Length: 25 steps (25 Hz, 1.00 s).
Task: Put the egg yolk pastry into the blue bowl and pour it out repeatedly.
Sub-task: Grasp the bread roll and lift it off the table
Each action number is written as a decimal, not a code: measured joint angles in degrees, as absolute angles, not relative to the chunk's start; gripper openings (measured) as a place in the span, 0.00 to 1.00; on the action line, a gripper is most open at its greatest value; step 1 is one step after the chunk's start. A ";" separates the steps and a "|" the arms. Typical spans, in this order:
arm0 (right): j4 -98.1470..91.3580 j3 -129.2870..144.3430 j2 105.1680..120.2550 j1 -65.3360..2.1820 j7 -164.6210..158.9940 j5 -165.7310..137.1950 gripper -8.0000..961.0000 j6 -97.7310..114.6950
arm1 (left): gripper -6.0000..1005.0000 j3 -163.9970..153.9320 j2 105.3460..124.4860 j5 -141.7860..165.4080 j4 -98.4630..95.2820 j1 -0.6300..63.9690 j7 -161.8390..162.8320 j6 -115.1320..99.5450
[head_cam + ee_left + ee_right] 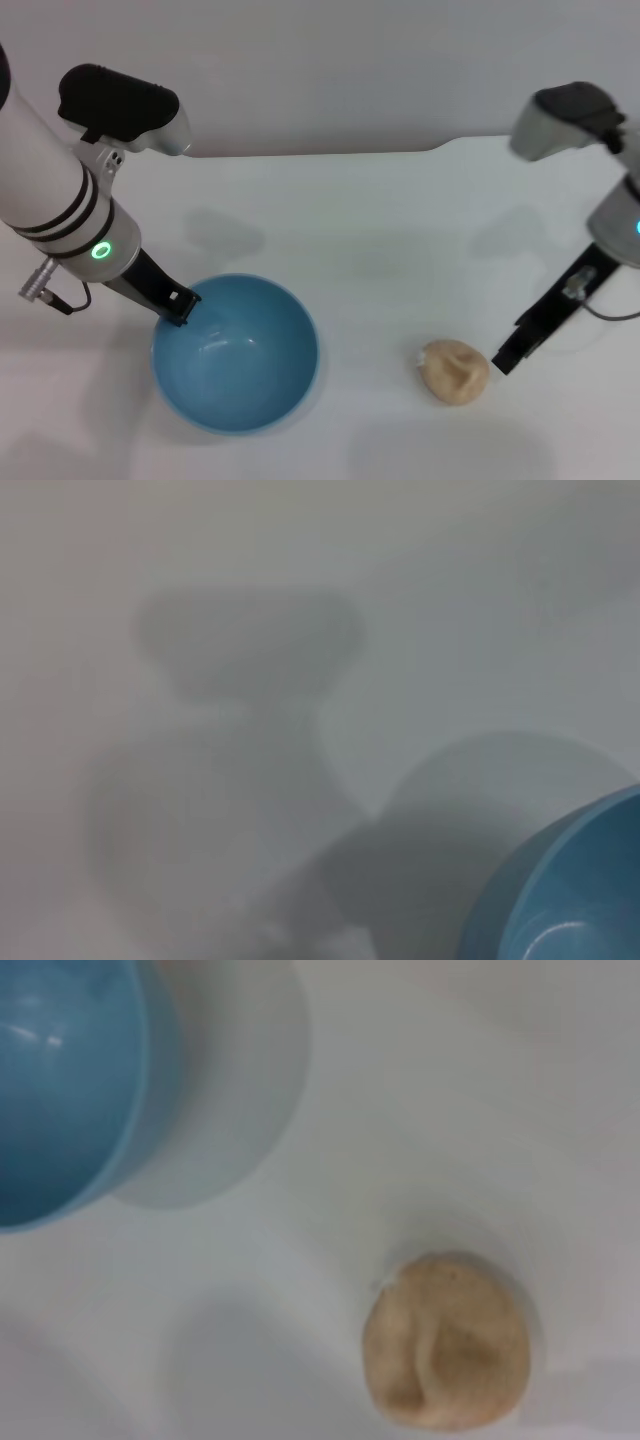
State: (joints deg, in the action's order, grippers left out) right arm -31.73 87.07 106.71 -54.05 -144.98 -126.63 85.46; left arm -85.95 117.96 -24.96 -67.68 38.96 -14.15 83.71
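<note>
The blue bowl (236, 355) is at the front left, upright and empty; it also shows in the left wrist view (580, 890) and the right wrist view (60, 1080). It casts a wide shadow on the table beside it. My left gripper (178, 305) is shut on the bowl's far left rim. The egg yolk pastry (454, 371) lies on the white table to the right of the bowl, and shows in the right wrist view (447, 1342). My right gripper (505, 358) is just right of the pastry, close to it and empty.
The white table (380, 250) runs back to a grey wall, with a step in its far edge at the right (440, 148). Nothing else stands on it.
</note>
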 joint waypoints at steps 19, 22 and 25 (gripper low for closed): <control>-38.95 87.07 117.46 -53.70 -149.18 -142.27 0.39 79.29 | 0.03 -86.01 117.94 -24.96 -67.77 39.60 -14.33 83.59; -38.38 87.28 118.00 -53.18 -149.04 -142.60 0.39 77.87 | 0.03 -86.04 117.95 -24.96 -67.77 39.79 -14.33 83.60; -37.34 89.22 118.25 -53.03 -149.05 -142.82 0.39 76.48 | 0.03 -86.10 118.01 -24.96 -67.77 40.02 -14.33 83.67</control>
State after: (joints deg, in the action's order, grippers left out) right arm -37.34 89.22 118.25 -53.03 -149.05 -142.82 76.48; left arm -86.10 118.01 -24.96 -67.77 40.02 -14.33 83.67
